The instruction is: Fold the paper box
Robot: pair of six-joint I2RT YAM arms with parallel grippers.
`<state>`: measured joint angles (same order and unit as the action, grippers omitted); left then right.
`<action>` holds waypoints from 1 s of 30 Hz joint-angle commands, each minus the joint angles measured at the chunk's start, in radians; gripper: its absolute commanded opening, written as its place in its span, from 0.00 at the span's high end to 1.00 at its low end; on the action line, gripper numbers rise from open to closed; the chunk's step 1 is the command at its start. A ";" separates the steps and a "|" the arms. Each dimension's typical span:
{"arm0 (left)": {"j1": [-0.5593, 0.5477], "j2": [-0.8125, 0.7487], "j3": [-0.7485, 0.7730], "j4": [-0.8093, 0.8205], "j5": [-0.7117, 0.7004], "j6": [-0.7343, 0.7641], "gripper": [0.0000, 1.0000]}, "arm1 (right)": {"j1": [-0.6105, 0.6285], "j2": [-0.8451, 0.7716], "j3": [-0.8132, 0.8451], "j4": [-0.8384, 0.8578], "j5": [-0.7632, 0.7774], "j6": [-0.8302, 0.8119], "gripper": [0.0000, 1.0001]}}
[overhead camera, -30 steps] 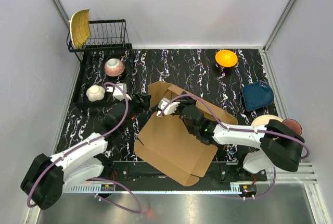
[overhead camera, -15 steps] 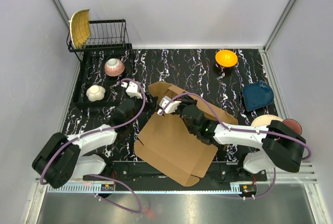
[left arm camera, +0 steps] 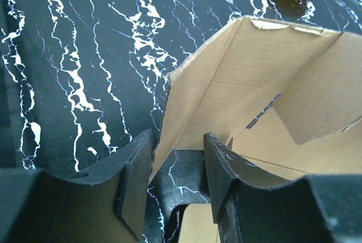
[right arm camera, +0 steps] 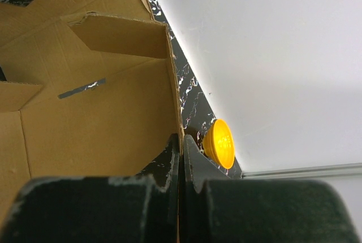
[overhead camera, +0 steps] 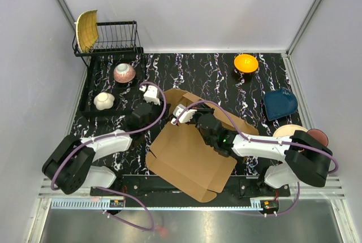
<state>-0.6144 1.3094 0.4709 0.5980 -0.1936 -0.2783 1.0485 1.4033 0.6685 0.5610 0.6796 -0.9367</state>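
Plain brown paper box (overhead camera: 189,158); black table (overhead camera: 209,76) veined white; orange bowl (overhead camera: 246,62); navy plate (overhead camera: 280,104).

The paper box (overhead camera: 189,155) is plain brown corrugated cardboard, unmarked and only partly formed. Its broad flat panel lies turned diagonally on the black marbled table (overhead camera: 220,76), about midway between the left and right edges, with its near corner reaching the near edge. At its far end, walls stand raised along creases, a short flap is bent inward, and a narrow slot shows in the floor panel.
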 commanded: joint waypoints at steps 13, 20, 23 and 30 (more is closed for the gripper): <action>0.010 -0.005 0.038 0.022 -0.007 0.016 0.96 | 0.005 0.033 -0.006 -0.085 0.011 0.105 1.00; 0.002 -0.142 0.055 -0.086 -0.006 -0.076 1.00 | 0.007 0.051 -0.015 -0.015 0.066 0.052 1.00; 0.002 -0.176 0.067 -0.121 0.002 -0.123 1.00 | 0.005 0.063 -0.017 0.010 0.086 0.024 1.00; -0.028 -0.208 0.083 -0.181 0.017 -0.242 1.00 | 0.007 0.100 -0.023 0.106 0.139 -0.046 1.00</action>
<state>-0.6243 1.1496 0.4995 0.3313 -0.1524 -0.4049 1.0485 1.4742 0.6666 0.6136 0.7464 -0.9672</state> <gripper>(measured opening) 0.013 0.054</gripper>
